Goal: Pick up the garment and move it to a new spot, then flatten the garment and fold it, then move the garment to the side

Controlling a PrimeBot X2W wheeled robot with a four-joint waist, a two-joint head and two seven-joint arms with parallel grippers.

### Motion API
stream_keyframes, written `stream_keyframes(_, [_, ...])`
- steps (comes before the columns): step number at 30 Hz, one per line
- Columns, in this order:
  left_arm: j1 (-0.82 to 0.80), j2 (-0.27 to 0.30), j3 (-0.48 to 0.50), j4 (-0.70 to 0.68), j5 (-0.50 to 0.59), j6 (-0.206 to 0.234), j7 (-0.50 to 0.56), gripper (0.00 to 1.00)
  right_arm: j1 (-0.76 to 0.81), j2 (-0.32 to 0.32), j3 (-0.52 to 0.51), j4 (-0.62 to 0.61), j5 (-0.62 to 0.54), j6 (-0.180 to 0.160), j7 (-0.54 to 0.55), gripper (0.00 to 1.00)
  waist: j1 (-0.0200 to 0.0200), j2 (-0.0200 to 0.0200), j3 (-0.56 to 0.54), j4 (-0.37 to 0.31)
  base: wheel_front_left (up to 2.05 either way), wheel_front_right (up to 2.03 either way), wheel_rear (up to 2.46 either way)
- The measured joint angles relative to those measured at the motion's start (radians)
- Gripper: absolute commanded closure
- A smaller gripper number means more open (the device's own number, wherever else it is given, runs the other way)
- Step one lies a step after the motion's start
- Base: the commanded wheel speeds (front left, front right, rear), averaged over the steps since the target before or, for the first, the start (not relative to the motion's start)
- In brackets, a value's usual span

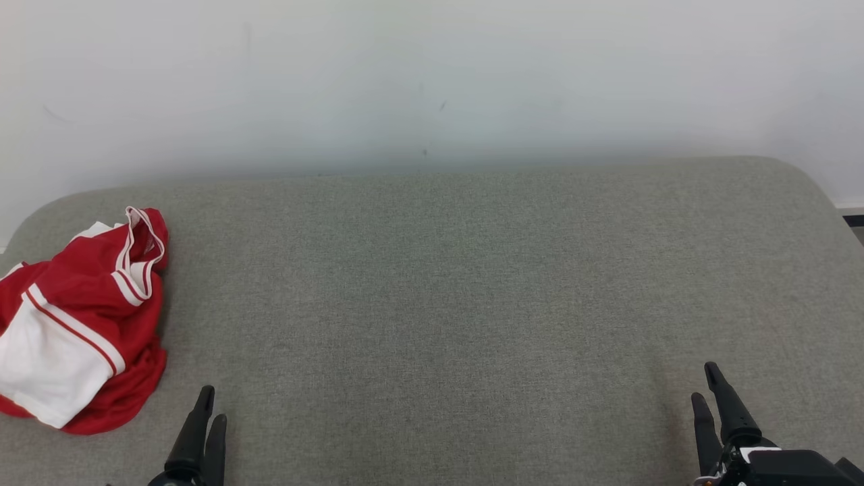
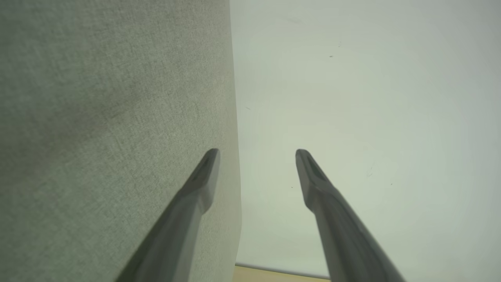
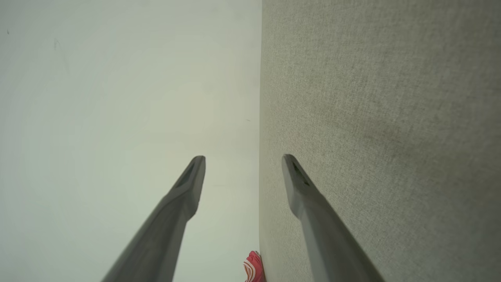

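Note:
The garment [image 1: 74, 317] is red with white panels and white stripes. It lies crumpled at the far left of the grey upholstered surface [image 1: 445, 283], partly cut off by the picture's left edge. A small bit of the garment [image 3: 253, 268] shows at the bottom of the right wrist view. My left gripper [image 1: 210, 403] rises at the lower left, just right of the garment and apart from it. In the left wrist view the left gripper [image 2: 257, 154] stands open and empty. My right gripper [image 1: 705, 383] is at the lower right, far from the garment. The right gripper [image 3: 243, 160] is open with nothing between its fingers.
A pale wall [image 1: 432, 81] rises behind the grey surface. The surface has rounded back corners and stretches wide between the two grippers. A dark strip of floor [image 1: 853, 220] shows past the right edge.

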Motion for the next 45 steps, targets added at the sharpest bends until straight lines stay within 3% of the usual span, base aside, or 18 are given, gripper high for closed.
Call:
stream_keyframes(13, [0.009,0.001,-0.035,-0.002,0.089,0.011,-0.062,0.0,0.0,0.0,0.033,0.006,-0.122,0.0,-0.063,0.0,0.0,-0.0001,-0.018,-0.002,0.0,0.0,0.0])
stream_keyframes(35, [0.03,0.003,-0.103,-0.022,0.5,0.086,-0.149,0.0,0.007,0.0,0.06,0.005,-0.612,0.0,-0.148,0.0,0.0001,-0.0001,-0.045,-0.004,0.0,0.0,0.0])
stream_keyframes(45, [0.038,0.004,-0.125,-0.021,0.662,0.102,-0.184,0.0,0.016,0.0,0.076,0.012,-0.783,0.0,-0.183,0.0,0.0,0.0,-0.057,-0.006,0.0,0.0,0.0])
